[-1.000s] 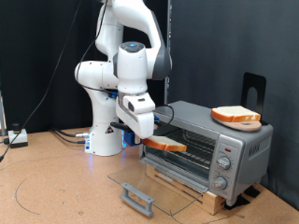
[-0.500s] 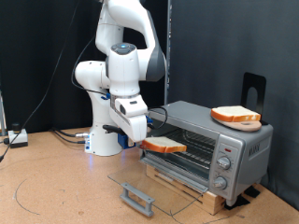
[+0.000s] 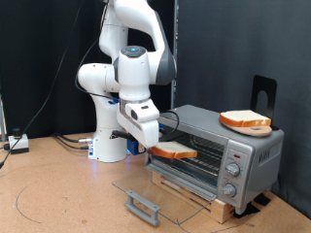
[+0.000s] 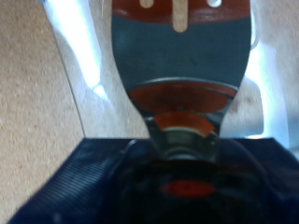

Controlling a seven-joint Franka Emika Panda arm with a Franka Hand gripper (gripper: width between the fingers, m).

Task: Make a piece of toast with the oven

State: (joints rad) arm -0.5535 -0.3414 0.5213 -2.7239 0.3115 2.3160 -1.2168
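Note:
The piece of toast (image 3: 176, 150) lies flat on a metal spatula (image 4: 182, 47) just in front of the mouth of the silver oven (image 3: 219, 126), level with its wire rack (image 3: 199, 158). My gripper (image 3: 148, 136) is shut on the spatula's handle, at the exterior view's left of the oven. In the wrist view the slotted blade reaches away from the hand, and an orange-brown edge of the toast (image 4: 182, 7) shows at its far end. My fingers themselves are not distinct there. The oven's glass door (image 3: 165, 187) hangs open and flat.
A second, near-identical slice (image 3: 245, 120) lies on top of the oven. The door's grey bar handle (image 3: 143, 206) sticks out low over the brown table. Two round knobs (image 3: 233, 170) sit at the oven's right. My white arm base (image 3: 107, 136) stands behind, with cables at the left.
The gripper with the spatula and toast drew slightly to the exterior view's left, away from the oven, then came back right to about where it was a second ago.

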